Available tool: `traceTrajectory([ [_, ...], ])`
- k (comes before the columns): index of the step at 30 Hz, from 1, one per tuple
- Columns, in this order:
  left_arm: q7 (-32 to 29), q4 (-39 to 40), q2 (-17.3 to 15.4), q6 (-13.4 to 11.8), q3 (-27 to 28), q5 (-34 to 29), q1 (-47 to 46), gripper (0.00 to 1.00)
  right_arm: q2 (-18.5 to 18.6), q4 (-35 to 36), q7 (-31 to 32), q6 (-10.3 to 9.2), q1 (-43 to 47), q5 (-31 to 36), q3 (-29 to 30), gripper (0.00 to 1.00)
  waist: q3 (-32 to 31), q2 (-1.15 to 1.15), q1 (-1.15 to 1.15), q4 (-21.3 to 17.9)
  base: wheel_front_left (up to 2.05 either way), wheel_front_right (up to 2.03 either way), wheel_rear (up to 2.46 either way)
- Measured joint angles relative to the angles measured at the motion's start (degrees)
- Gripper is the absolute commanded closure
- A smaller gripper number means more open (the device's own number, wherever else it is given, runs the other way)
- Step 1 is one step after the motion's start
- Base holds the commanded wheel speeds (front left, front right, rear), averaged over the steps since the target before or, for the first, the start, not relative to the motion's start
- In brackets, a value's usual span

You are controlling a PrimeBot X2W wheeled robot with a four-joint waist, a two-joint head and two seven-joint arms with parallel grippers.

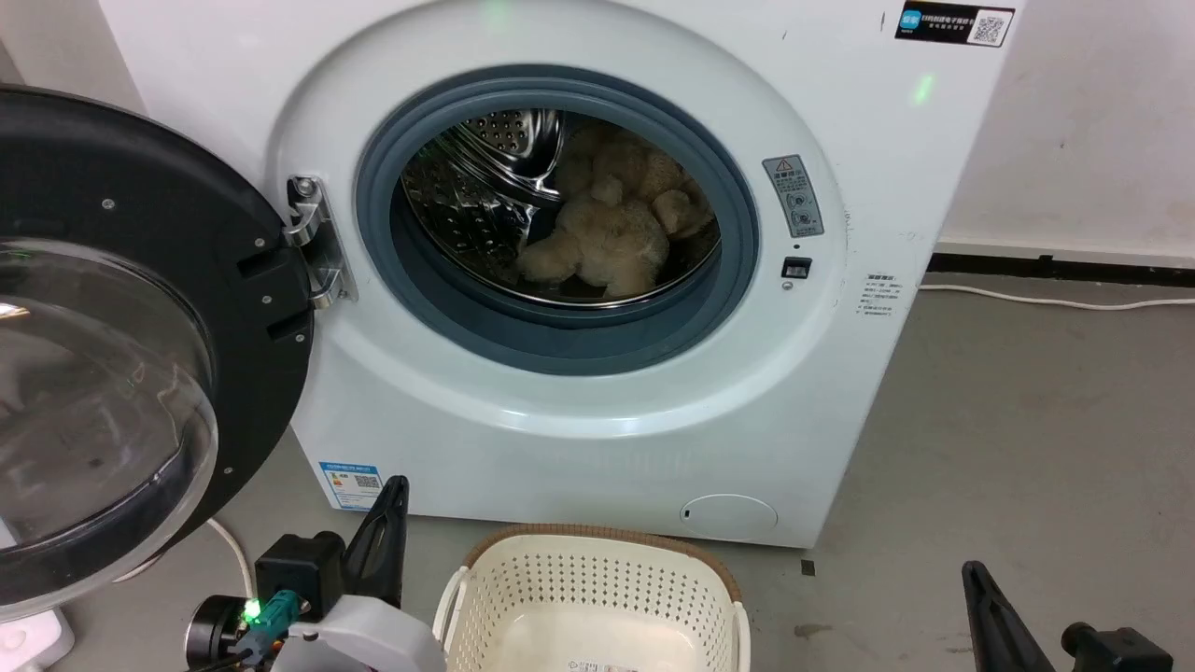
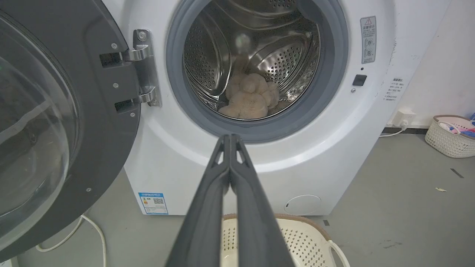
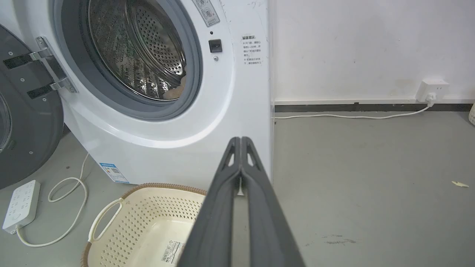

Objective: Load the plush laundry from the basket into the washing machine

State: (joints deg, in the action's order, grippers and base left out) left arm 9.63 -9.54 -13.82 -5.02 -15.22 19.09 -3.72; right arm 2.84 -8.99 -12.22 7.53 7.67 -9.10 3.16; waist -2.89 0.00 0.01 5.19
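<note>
1. Already loaded: plush laundry (image 1: 607, 238) deep inside the washing machine (image 1: 579, 439).
2. Empty: basket (image 1: 579, 588) on the floor (image 1: 1008, 448), near the machine's front.
3. Pressed closed, holding nothing: left gripper (image 2: 230, 138), right gripper (image 3: 241, 139).
4. Probably left: shutting the door (image 1: 121, 327).

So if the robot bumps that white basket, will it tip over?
Probably not: the basket looks wide and low, so it should slide on the smooth floor. Its walls look thin and full of holes, so it is likely light.
</note>
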Motion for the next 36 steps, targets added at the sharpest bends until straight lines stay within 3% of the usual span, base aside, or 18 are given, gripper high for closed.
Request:
traceTrajectory([
  [36, -3.14, 3.25, 3.79, 1.67, 5.25, -6.51, 1.14, 1.0, 0.0, 2.94, 4.26, 0.0, -2.35, 2.99, -1.14, 1.0, 1.02, 0.0, 0.0, -1.84, 0.0, 0.0, 0.0],
])
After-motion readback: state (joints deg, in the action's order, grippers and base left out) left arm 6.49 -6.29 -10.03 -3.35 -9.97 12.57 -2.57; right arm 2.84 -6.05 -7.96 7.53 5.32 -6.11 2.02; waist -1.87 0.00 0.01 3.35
